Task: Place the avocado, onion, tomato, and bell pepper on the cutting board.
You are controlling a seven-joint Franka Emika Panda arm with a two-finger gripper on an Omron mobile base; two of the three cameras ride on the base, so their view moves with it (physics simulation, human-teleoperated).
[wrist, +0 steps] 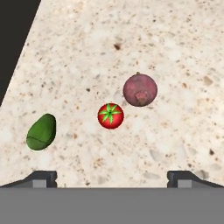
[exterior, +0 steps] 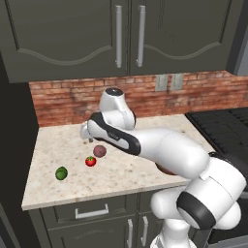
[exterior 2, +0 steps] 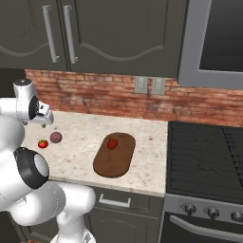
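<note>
Counter (exterior 2: 142, 137): cutting board (exterior 2: 114, 161) holds bell pepper (exterior 2: 112, 143).

A home kitchen.
We see dark cabinets (exterior: 72, 34), a brick backsplash (exterior 2: 104, 97), a speckled counter (exterior: 121, 172) and a stove (exterior 2: 209, 161).

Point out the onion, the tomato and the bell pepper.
onion (wrist: 140, 89): hand view, middle of its purple body.
tomato (wrist: 110, 116): hand view, its green leafy top.
bell pepper (exterior 2: 112, 143): right base view, middle of the red fruit on the cutting board (exterior 2: 107, 166).
</note>
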